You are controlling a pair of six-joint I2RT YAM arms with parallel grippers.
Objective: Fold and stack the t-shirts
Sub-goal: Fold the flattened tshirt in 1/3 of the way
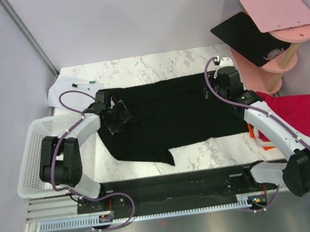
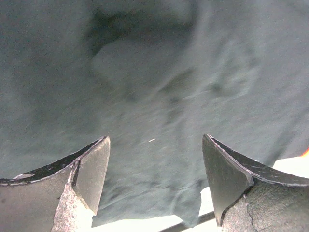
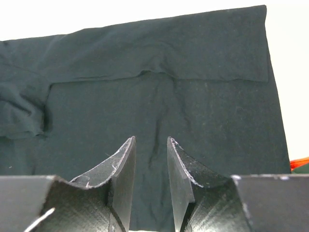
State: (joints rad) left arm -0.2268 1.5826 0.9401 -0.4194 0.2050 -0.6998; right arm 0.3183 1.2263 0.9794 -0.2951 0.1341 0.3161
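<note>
A plain black t-shirt [image 1: 183, 115] lies spread on the marble table, with a sleeve hanging toward the front [image 1: 163, 155]. My left gripper [image 1: 122, 119] is over its left part, jaws wide open and empty, with black cloth close beneath it [image 2: 155, 137]. My right gripper [image 1: 210, 90] is over the shirt's right upper part, jaws a little apart with nothing between them [image 3: 150, 138]. The shirt [image 3: 159, 96] has its far edge folded over. A crimson red shirt [image 1: 292, 112] lies at the right, with an orange edge [image 1: 253, 131] under my right arm.
A white basket [image 1: 32, 161] stands at the left table edge. A white paper sheet with a marker [image 1: 71, 88] lies at the back left. A black board [image 1: 247, 35] leans on a pink tiered stand [image 1: 275, 6] at the back right. A black rail [image 1: 175, 185] runs along the front.
</note>
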